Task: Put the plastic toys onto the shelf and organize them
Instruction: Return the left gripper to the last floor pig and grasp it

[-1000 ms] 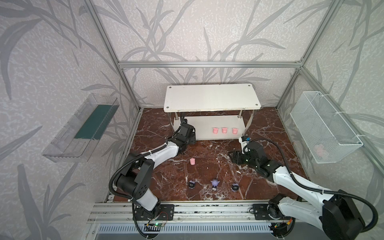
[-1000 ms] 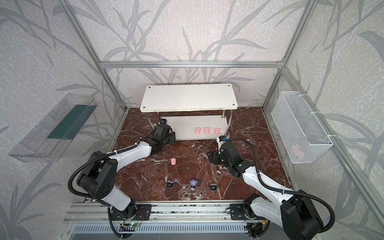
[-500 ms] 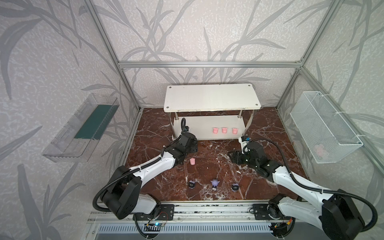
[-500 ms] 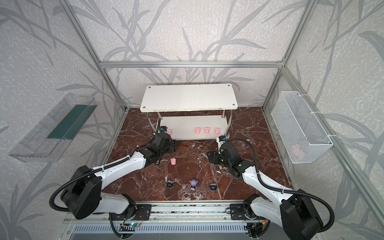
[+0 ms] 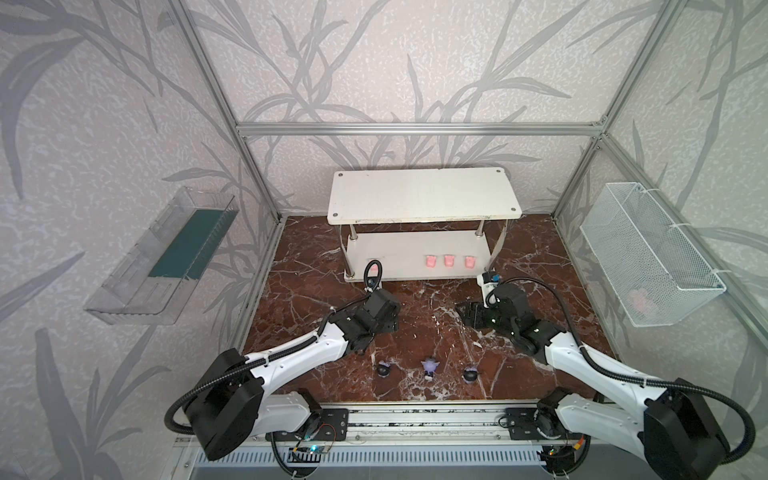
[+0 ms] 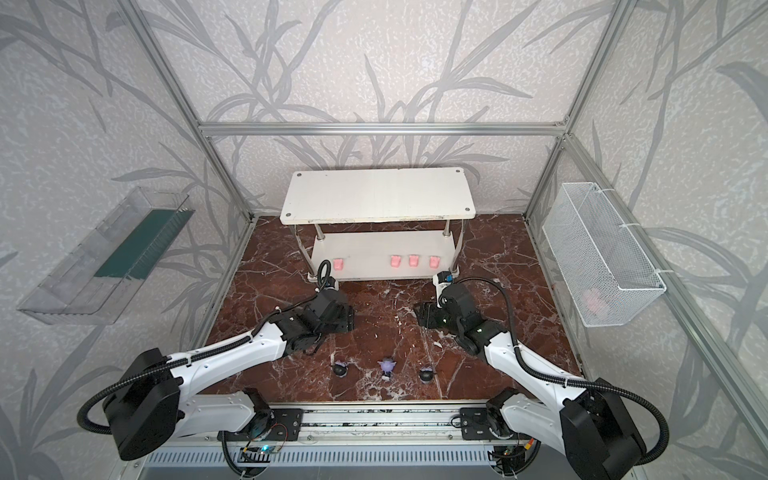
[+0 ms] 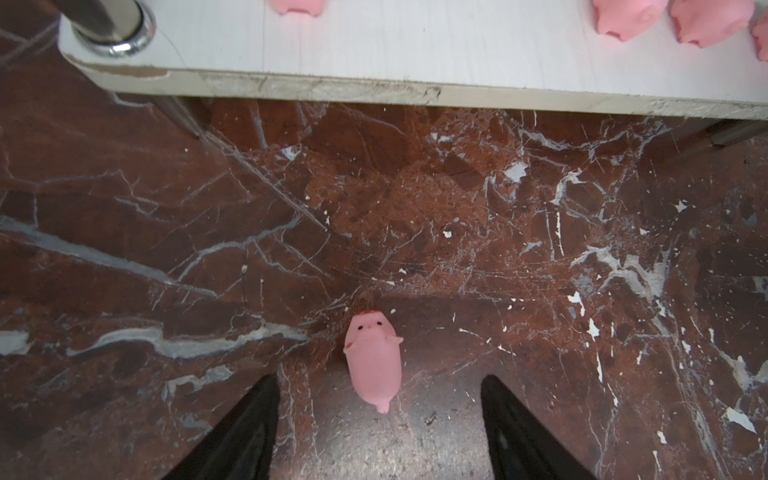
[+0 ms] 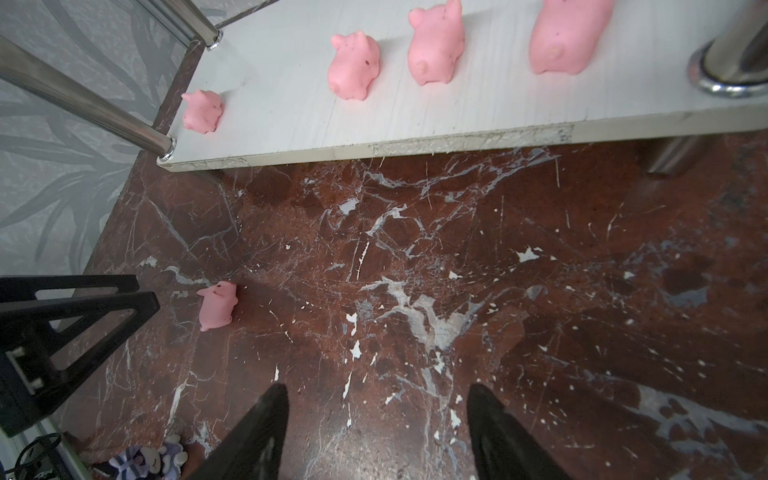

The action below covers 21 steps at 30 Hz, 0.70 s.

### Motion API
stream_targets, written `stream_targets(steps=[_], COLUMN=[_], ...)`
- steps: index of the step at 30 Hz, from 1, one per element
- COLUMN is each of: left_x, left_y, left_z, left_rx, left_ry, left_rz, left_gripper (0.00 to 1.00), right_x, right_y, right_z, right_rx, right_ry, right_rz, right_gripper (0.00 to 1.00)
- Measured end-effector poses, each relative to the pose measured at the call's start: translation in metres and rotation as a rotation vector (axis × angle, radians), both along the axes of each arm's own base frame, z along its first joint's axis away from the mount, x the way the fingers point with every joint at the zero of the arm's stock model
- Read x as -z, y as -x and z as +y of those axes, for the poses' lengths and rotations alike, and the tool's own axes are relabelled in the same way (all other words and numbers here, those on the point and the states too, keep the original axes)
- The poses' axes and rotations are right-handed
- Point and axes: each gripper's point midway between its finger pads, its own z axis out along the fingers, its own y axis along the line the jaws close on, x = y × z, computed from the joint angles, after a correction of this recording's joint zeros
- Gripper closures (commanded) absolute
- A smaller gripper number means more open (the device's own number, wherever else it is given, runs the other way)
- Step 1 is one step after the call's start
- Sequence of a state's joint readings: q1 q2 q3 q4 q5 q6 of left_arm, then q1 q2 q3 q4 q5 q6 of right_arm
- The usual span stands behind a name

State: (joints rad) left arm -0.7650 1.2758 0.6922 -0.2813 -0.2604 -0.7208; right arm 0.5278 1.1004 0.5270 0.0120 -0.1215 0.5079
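Small pink piglet toy (image 7: 372,361), probably light, soft and squashy; best pinched gently across its rounded flanks. Pale pink, with dot eyes and stubby ears, it rests mid-desk (image 7: 457,199), before the shelf's (image 7: 374,54) front edge. Left jaws are apart just behind it; right jaws are apart and empty.

4 piglets (image 6: 413,260) on shelf (image 6: 361,253); 1 piglet (image 7: 373,361) before shelf.

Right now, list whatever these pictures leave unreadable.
- Small pink plastic piglet on the marble floor: hidden in both top views under the left gripper.
- Pink object inside the white wire mesh basket: blurred by mesh in both top views.
- Lilac big-headed figurine: cut off by the right wrist view's edge.
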Motion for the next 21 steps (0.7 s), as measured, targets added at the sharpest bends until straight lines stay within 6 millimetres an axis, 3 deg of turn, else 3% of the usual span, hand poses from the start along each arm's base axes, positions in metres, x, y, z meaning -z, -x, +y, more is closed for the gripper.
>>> stream_targets(steps=[10,21], left_x=[0.046,0.066], left_y=[0.007,0.009], left_z=[-0.009,-0.01], left_rx=[-0.022,-0.032], left_ry=[-0.015,-0.035], left_rz=[0.121,0.164], left_gripper=[0.3,0.43], right_x=[-0.001,0.002], right_y=[0.0,0.002], right_z=[0.0,-0.001], right_rx=[0.0,0.0], right_ry=[-0.001,0.002], right_rz=[-0.002,0.004], right_gripper=[0.31,0.31])
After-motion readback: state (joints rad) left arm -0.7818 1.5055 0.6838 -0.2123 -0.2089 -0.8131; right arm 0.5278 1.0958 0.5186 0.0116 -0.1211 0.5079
